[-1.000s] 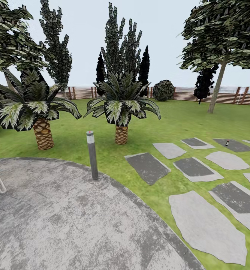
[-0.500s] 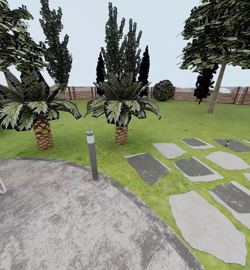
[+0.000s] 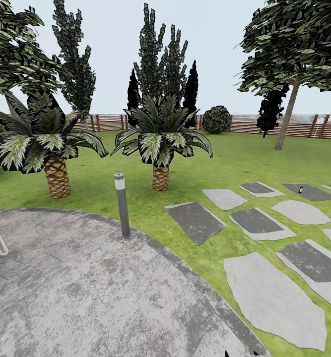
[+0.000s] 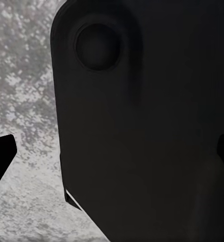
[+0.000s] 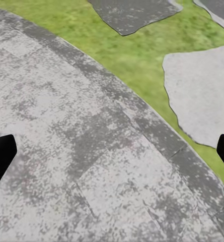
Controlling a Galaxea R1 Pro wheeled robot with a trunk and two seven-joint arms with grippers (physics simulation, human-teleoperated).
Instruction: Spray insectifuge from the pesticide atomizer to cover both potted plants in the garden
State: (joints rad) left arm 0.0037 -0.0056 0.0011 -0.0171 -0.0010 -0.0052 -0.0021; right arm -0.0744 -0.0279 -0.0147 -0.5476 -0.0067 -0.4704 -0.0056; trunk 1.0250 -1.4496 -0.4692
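Standing on the round paved patio (image 3: 86, 287), I have both arms tucked low for travel, which is why my cameras look mostly down at paving. On my right pincer (image 5: 112, 151) the two dark fingertips (image 5: 1, 156) sit at opposite edges of the wrist picture with bare stone between them, so it is spread wide and holds nothing. My left pincer (image 4: 112, 156) shows the same spread tips, apart and empty, though a large dark body of my own rig blocks most of that view, kept close while I drive.

From the head view, the pesticide atomizer (image 3: 300, 189) is, I think, the tiny dark upright speck with a pale top at about two o'clock, standing on a dark stepping stone (image 3: 310, 192) far out on the lawn (image 3: 225, 158); it is too small to be sure. It stands well apart from me, so the step in hand is approach, not grasp. A grey bollard lamp (image 3: 121, 204) stands at the patio's edge near eleven o'clock, with two palm trees (image 3: 160, 144) behind it and the slatted fence (image 3: 294, 126) closing the far side. I cannot pick out the potted plants from here
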